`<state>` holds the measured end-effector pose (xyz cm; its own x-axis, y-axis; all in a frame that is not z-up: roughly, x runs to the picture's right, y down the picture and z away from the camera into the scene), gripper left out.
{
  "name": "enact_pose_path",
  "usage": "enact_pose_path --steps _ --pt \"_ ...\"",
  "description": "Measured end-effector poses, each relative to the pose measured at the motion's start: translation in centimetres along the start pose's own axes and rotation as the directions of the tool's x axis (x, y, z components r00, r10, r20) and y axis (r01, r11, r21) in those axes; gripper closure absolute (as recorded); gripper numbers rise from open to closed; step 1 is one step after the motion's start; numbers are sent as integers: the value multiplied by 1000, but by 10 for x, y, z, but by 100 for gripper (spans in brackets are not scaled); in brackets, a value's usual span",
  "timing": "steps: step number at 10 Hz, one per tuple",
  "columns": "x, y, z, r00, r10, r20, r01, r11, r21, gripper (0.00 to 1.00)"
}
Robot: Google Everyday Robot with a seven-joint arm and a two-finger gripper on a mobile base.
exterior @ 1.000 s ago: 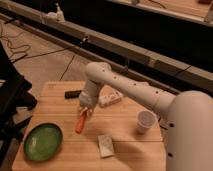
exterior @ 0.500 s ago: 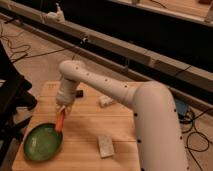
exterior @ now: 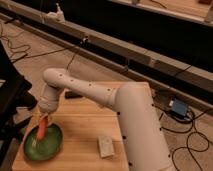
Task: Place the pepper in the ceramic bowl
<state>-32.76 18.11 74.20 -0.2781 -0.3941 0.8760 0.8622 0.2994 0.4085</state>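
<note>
Pepper (exterior: 42,128) hangs point-down in your gripper (exterior: 44,118), fingers pinched on its upper end, at lower left of the frame above the green bowl (exterior: 54,148). It sits toward the bowl's left rim; let go here and it could bounce or roll onto the wooden table (exterior: 85,125).

Your wooden table (exterior: 85,145) is carrying the green ceramic bowl (exterior: 50,146) near left and a pale block (exterior: 105,146) near centre; the gripper (exterior: 42,119) is hanging over the bowl.
</note>
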Motion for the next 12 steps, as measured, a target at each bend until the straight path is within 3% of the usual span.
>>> enact_pose_path --steps 1,3,4,10,12 --pt "-3 -4 10 1000 -21 10 21 1000 14 95" --pt "-3 -5 10 1000 -26 10 26 1000 17 92" --pt "-3 -5 10 1000 -26 10 25 1000 17 86" --pt "-3 -5 10 1000 -26 10 26 1000 17 24" --pt "-3 -5 10 1000 -26 10 26 1000 17 20"
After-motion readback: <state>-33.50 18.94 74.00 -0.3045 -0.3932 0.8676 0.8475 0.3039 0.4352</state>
